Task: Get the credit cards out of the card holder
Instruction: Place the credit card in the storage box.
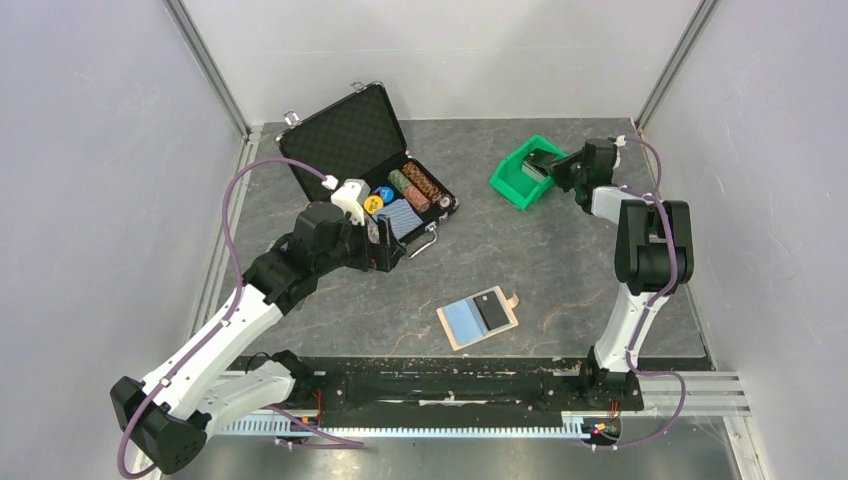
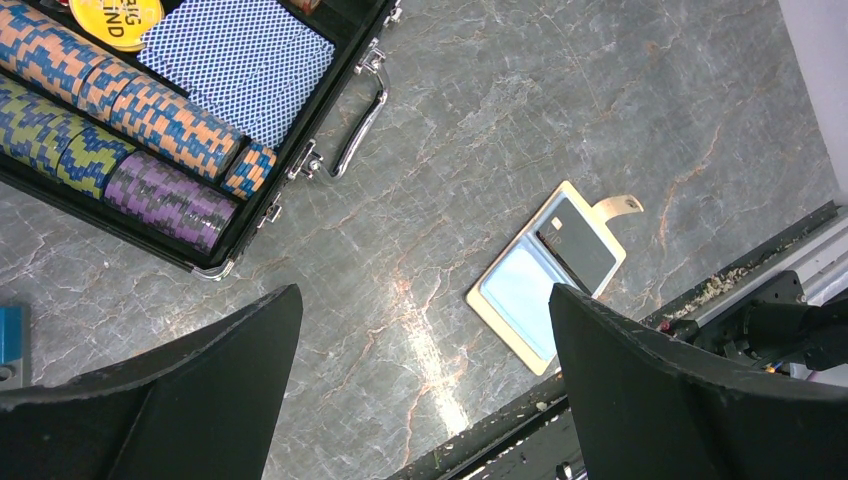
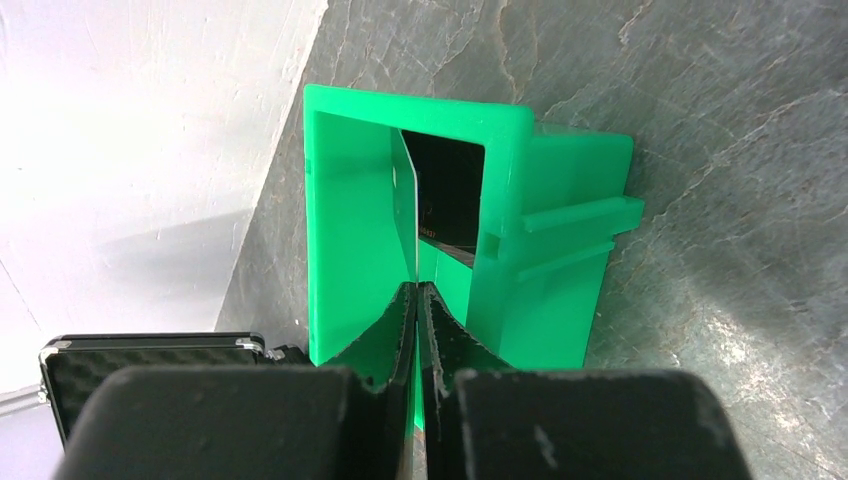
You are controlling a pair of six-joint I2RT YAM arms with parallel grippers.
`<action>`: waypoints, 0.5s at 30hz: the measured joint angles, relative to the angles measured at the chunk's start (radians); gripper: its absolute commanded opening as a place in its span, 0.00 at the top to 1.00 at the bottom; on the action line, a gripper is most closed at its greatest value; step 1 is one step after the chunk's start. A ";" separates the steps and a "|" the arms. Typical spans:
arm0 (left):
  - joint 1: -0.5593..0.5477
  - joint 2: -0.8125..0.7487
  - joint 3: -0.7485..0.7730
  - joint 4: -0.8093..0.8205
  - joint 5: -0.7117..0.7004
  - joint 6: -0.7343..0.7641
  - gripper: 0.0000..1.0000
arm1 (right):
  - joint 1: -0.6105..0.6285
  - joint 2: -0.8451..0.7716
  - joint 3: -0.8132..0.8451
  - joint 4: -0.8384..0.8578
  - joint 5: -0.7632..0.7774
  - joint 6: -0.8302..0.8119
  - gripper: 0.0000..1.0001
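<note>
Right gripper point(image 3: 416, 290) is clamped fully shut and pinches a thin light card point(image 3: 404, 210) by its edge. The card stands upright just ahead of the tips, inside the green bin point(image 3: 350, 200). Left gripper point(image 2: 422, 300) is spread wide with nothing in it. Card holder point(image 2: 510, 330) lies open flat below it, toward its right finger, dark card point(image 2: 578, 245) on one half. Chip case point(image 2: 335, 65) is beyond its left finger.

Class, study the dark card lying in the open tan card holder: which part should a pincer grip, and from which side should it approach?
Probably its long outer edge, beside the side tab, approached from above. The dark card lies flat in the opened card holder, so its faces cannot be pinched; only a lifted or slid-out edge can.
</note>
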 measured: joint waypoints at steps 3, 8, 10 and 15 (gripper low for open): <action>0.000 0.000 0.000 0.000 0.000 0.000 0.00 | 0.000 0.008 0.008 0.000 0.000 0.004 0.97; 0.000 0.000 0.000 0.000 0.000 0.000 0.00 | 0.002 0.011 0.029 -0.006 0.004 0.005 0.78; 0.000 0.000 0.000 0.000 0.000 0.000 0.00 | 0.002 0.011 0.042 -0.010 0.007 0.003 0.72; 0.000 -0.005 0.000 0.000 0.000 0.000 0.00 | 0.004 0.011 0.077 -0.038 0.019 -0.011 0.69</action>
